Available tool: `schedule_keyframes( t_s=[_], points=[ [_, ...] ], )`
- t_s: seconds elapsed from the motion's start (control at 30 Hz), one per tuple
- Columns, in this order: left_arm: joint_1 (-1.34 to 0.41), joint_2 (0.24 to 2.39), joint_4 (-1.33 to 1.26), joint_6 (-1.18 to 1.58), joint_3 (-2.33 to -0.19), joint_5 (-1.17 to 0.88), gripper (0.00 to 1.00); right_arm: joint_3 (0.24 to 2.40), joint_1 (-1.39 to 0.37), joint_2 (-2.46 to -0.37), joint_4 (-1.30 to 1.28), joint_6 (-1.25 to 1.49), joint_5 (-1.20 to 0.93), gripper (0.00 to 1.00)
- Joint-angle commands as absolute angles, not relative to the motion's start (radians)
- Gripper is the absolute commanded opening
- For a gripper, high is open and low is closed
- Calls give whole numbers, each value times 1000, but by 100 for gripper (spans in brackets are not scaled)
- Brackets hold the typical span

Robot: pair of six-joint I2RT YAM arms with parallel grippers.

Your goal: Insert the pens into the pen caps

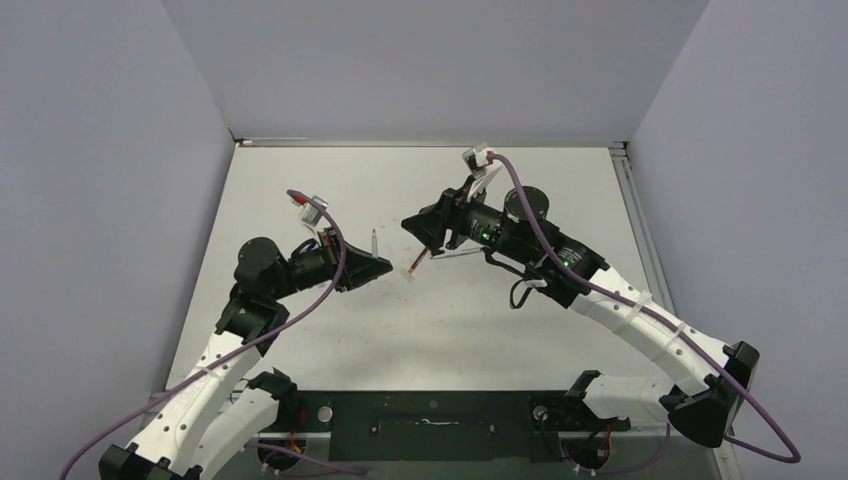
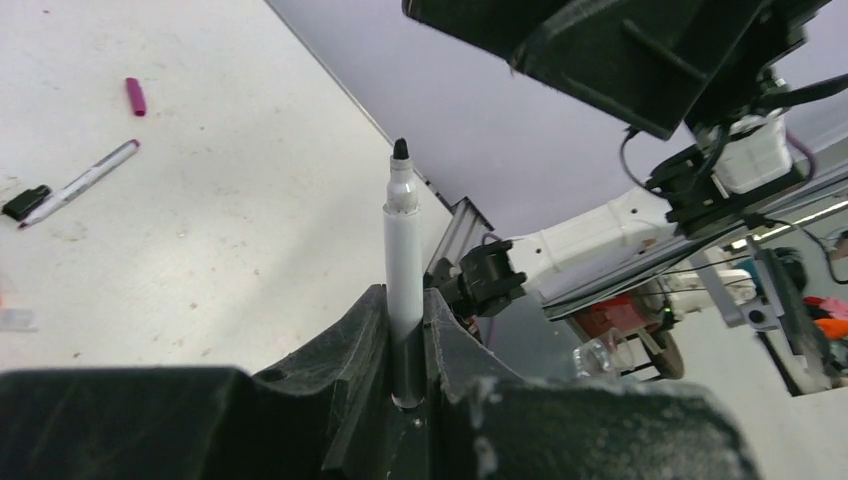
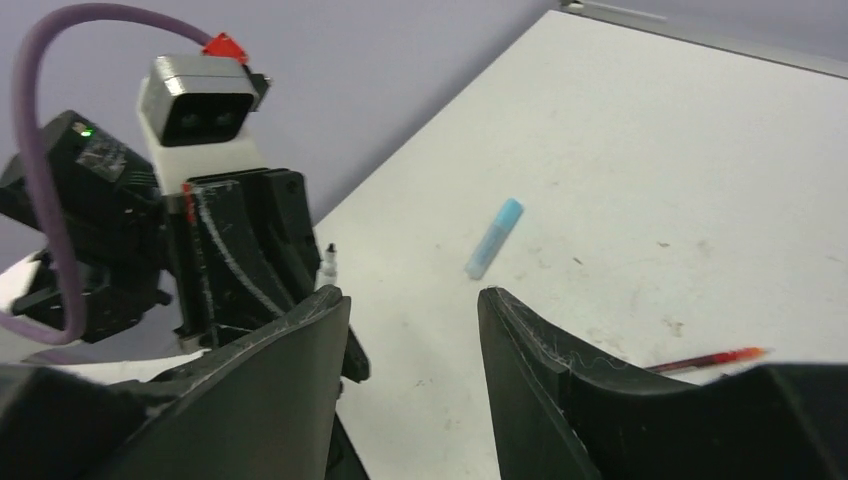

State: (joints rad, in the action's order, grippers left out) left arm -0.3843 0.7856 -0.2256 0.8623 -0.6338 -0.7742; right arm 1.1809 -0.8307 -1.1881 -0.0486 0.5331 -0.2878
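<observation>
Closest to us in the left wrist view, the left gripper (image 2: pixel 405 305) has its two black fingers (image 2: pixel 350 350) pressed tight on the lower end of the grey-white pen (image 2: pixel 403 230). We see that pen standing upright out of the grip, its dark tip uppermost and uncapped, clear of the table (image 2: pixel 200 150). Further off on that table lie a second pale pen (image 2: pixel 85 180) with magenta ends and a small magenta piece (image 2: pixel 135 96), both well apart from the fingers.

In the right wrist view the right gripper (image 3: pixel 412 300) stands parted with a clear gap, and we find nothing between its fingers (image 3: pixel 290 380). Beyond that gap the light-blue cap (image 3: pixel 495 238) lies flat on the table, apart from both fingers. We see the red pen (image 3: pixel 705 360) lying beside the finger on the picture's right, partly hidden behind it.
</observation>
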Motion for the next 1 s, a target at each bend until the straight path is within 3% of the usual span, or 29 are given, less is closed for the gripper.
schedule_keyframes(
  t_s=[0.0, 0.47, 0.97],
  points=[
    [-381, 734, 40, 647, -689, -737, 0, 1255, -822, -1190, -259, 340, -170, 52],
    [-385, 642, 321, 429, -679, -689, 0, 1375, -787, -1435, -545, 106, 36, 55],
    [-396, 613, 330, 403, -649, -668, 0, 1534, -659, -1800, -628, 110, 74, 52]
  ],
)
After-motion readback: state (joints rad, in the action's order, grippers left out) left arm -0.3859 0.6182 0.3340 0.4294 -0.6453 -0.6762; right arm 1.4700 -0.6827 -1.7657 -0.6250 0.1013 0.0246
